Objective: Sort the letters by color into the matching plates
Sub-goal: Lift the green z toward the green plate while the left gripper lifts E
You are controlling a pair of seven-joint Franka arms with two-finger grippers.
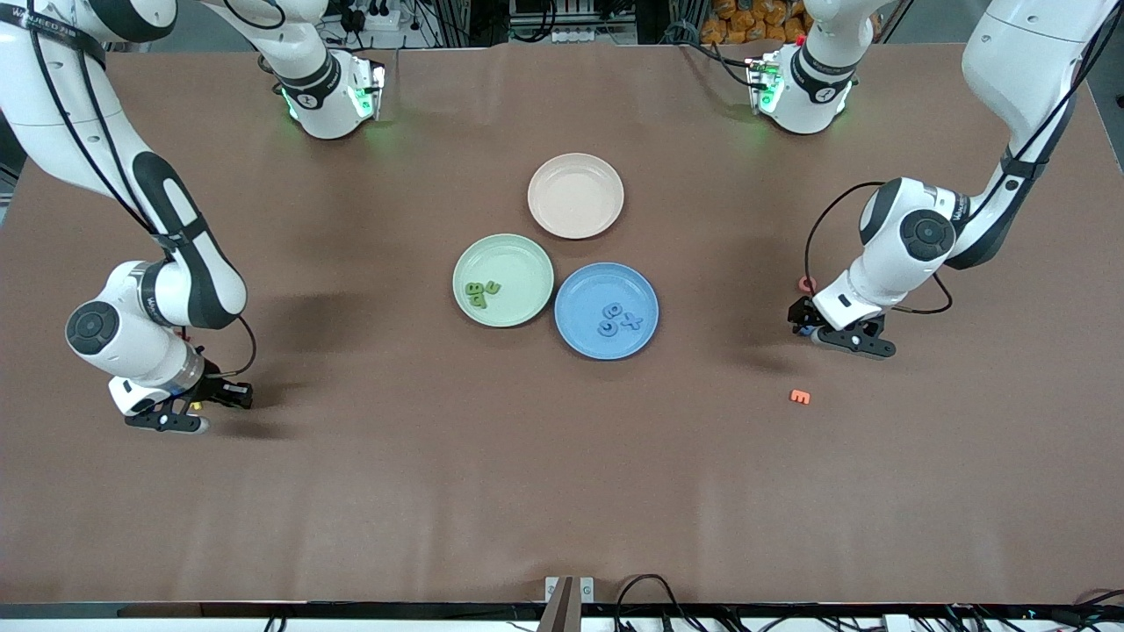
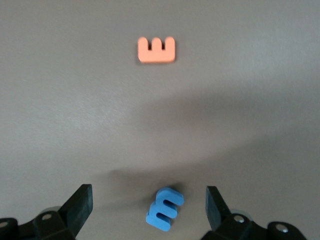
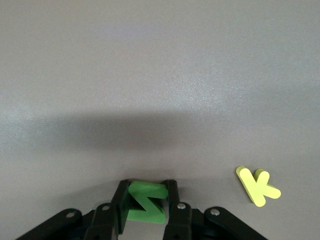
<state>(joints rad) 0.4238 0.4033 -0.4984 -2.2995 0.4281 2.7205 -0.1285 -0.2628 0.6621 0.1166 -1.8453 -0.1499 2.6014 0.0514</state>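
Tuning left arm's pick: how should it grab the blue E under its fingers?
Straight down, closing across the outer edges of the blue E. It lies flat on the table, between the open left gripper, so only its thin sides offer purchase. The orange E lies well apart.

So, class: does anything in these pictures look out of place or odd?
Nothing is spilled or damaged. The blue letter between the open left gripper fingers lies flat, like the orange letter. The right gripper pinches a green letter.
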